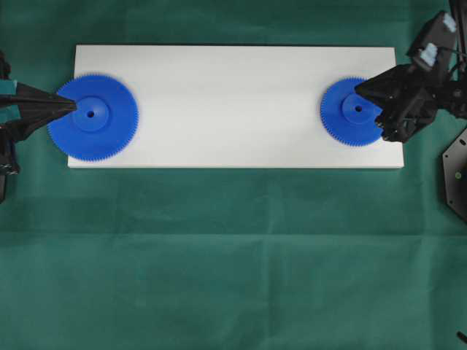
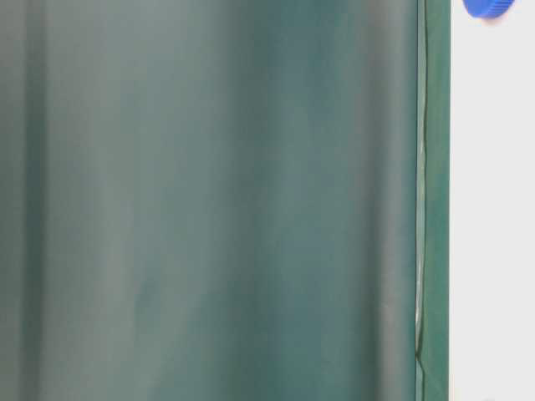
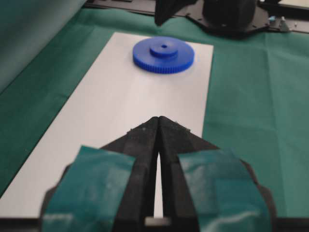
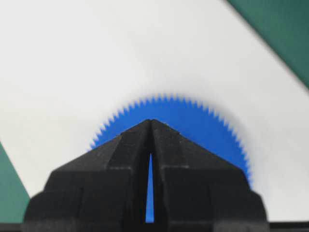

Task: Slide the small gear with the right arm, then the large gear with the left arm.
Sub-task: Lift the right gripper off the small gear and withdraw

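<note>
As both pinch shut — gears [image 1: 352, 111] unheld.

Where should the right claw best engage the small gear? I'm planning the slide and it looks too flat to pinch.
Probably the raised hub of the small gear, approached from above on its right side. The disc lies flat on the white board, so only the hub stands up for the shut right claw.

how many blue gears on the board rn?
2. The large gear sits at the white board's left end, overhanging its edge, with the left pincer tip over it. The small gear sits at the right end, under the right pincer.
</note>
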### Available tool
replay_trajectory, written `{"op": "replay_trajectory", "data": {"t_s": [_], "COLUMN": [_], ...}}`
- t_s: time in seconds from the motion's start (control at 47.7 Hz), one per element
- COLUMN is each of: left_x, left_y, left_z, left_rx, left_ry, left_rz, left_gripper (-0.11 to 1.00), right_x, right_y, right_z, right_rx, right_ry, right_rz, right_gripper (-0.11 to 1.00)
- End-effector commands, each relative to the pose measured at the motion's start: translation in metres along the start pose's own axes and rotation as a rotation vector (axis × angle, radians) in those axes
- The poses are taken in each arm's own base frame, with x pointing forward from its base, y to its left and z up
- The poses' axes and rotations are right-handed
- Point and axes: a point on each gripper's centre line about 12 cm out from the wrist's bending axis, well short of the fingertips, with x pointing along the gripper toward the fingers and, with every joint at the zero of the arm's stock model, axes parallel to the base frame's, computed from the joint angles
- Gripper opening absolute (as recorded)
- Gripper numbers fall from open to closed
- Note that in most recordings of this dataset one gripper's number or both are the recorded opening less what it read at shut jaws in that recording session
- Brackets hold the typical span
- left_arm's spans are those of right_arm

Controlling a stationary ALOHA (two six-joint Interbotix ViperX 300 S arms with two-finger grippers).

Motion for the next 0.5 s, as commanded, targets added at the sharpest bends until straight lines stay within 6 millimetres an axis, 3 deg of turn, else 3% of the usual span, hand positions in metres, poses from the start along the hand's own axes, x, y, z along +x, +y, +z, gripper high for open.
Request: {"op": "replay_trajectory", "data": {"t_s": [0.0, 0.231, 0.483], "left_x": [0.002, 0.002, 0.004], "left_y": [0.000, 0.000, 0.000], "left_z": [0.004, 0.004, 0.010], "left_rx": [0.000, 0.000, 0.001], "left_ry": [-0.009, -0.008, -0.018], "left_rz": [-0.001, -0.002, -0.001], "left_gripper": [0.00, 0.00, 0.00], "right_x": [-0.008, -0.027, -0.036], "right_y": [0.006, 0.015, 0.015], "right_z": [0.015, 0.025, 0.019], "right_rx": [-0.027, -0.061, -0.065], "right_ry": [-0.074, -0.236, -0.280], "right_rz": [0.033, 0.133, 0.162], "right_gripper": [0.50, 0.50, 0.50]}}
